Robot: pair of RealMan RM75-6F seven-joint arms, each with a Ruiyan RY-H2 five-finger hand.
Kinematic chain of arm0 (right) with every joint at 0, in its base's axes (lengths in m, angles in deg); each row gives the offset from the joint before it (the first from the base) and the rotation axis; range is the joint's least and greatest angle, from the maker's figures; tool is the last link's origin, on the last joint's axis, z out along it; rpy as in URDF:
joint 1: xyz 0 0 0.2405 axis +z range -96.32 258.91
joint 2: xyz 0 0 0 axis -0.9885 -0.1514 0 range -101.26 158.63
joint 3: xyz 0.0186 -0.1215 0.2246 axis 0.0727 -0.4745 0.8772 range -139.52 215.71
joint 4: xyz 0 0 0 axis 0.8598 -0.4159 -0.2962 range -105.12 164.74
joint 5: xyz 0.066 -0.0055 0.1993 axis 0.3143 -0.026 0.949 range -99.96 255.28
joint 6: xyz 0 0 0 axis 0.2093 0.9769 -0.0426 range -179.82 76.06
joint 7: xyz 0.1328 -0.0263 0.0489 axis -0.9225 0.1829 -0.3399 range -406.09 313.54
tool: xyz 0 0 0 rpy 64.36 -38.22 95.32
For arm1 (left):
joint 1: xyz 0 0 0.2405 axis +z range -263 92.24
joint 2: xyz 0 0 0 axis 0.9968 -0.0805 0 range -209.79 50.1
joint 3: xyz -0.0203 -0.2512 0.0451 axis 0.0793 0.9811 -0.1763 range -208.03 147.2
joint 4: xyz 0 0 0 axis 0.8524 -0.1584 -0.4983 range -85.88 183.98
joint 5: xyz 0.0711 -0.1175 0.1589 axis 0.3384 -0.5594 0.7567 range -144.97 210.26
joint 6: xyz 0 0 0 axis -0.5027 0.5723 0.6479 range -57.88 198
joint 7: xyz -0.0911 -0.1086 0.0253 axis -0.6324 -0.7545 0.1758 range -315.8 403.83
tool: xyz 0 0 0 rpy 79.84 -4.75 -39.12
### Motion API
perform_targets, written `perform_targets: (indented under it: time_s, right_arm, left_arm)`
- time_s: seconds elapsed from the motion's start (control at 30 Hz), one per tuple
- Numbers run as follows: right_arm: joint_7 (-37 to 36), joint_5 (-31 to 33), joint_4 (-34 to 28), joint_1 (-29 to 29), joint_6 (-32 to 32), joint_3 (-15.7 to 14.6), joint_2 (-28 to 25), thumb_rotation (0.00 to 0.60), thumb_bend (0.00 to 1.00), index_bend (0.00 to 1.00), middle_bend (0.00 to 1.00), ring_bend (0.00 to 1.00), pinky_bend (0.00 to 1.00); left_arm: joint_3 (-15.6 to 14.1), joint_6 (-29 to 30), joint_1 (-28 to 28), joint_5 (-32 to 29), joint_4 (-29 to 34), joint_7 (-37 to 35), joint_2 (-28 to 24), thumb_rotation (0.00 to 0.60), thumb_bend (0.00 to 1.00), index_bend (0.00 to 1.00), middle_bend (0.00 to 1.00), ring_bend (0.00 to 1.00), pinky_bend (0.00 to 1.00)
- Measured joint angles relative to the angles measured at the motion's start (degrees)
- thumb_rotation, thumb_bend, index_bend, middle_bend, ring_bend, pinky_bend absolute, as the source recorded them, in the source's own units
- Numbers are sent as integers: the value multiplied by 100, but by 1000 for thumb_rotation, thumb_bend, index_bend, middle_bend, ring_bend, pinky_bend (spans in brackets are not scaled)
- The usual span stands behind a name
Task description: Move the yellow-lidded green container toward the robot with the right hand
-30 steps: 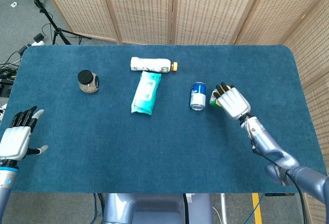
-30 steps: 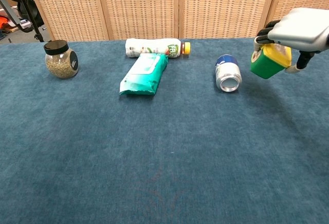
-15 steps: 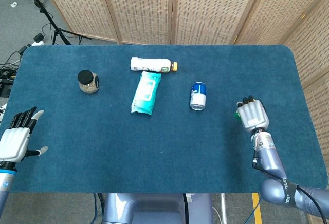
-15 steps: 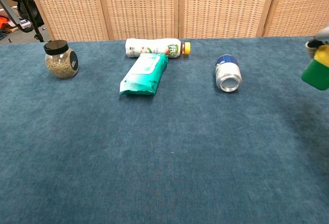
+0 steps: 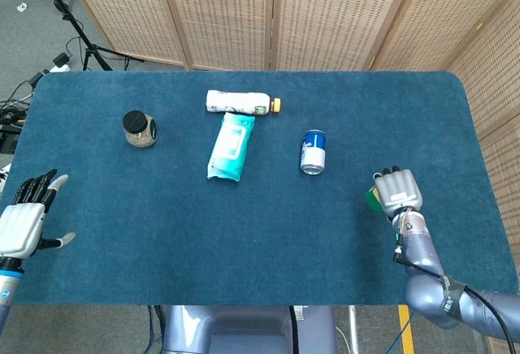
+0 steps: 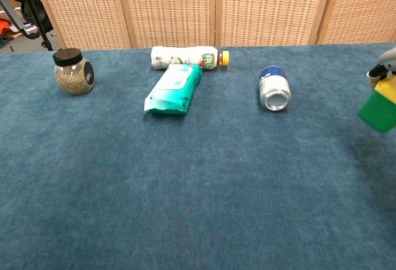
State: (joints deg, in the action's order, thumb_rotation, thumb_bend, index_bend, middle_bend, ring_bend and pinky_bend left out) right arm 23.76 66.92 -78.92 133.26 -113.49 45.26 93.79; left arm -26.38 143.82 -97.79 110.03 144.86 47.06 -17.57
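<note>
Yellow-lidded green container (image 6: 379, 110) grasped in the right hand (image 5: 397, 192), seen at the far right edge of the chest view, tilted and apparently just above the blue table (image 5: 268, 240). In the head view, only a sliver of green and yellow (image 5: 372, 200) showing at about 9 o'clock of that hand, whose fingers curl over it. Container well apart from the blue can (image 5: 313, 152), at roughly 5 o'clock from it, nearer the table's front-right part.

Left hand (image 5: 23, 221) released, fingers spread, holding nothing, at the left edge of the table in the head view only.

Can lying on its side, open end facing the chest camera. At 9 o'clock from the can, a teal wipes pack (image 5: 230, 146); touching or just beside its far end, a white bottle (image 5: 240, 102) lying flat with an orange cap. At 9 o'clock from the pack, a black-lidded glass jar (image 5: 139, 128), upright.
</note>
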Motion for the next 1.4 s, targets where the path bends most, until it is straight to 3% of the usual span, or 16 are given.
perform_targets:
  time_s: [0.1,0.17,0.2,0.23,0.27,0.3,0.37,0.53,0.7,1.13,1.4]
  right_arm:
    - [-56,416,116,223,108,-37,143,600,1000,593,502,413,508]
    - [-90,508,227,340,118,-88,293,600,988,551,445,386,508]
    - [-106,527,258,363,120,-103,337,600,883,439,353,319,504]
    - [-124,555,275,379,129,-114,363,600,704,304,240,226,484]
    - [-162,626,292,402,160,-124,386,600,512,189,152,148,459]
    - [-211,694,303,416,205,-126,399,600,233,63,51,54,417]
    - [-393,811,330,422,354,-110,408,600,16,0,0,0,344]
    - [-1081,506,409,326,811,-27,377,600,0,0,0,0,125]
    - [-1831,-302,461,141,1208,8,284,600,0,0,0,0,5]
    - [-3070,-2390,488,-358,1621,-62,-10,600,0,0,0,0,0]
    - [-4020,-5015,842,-823,1463,-135,-179,600,0,0,0,0,0]
  left_arm:
    - [-1,-18,-6,-8,-4,-22,-6,600,0,0,0,0,0]
    - [0,-17,-5,-10,-5,-42,-14,600,0,0,0,0,0]
    - [2,-13,-2,-12,-3,-54,-19,600,0,0,0,0,0]
    - [2,-9,1,-14,-2,-65,-25,600,0,0,0,0,0]
    - [3,-3,5,-16,-5,-74,-32,600,0,0,0,0,0]
    - [3,-1,7,-18,-9,-78,-33,600,0,0,0,0,0]
    - [1,-13,6,-23,-13,-88,-34,600,0,0,0,0,0]
    - [-6,-20,2,-16,-12,-98,-40,600,0,0,0,0,0]
    - [-13,-12,5,2,-4,-115,-50,600,0,0,0,0,0]
    - [-36,52,35,77,31,-167,-86,600,0,0,0,0,0]
    - [-56,78,48,122,38,-172,-93,600,0,0,0,0,0]
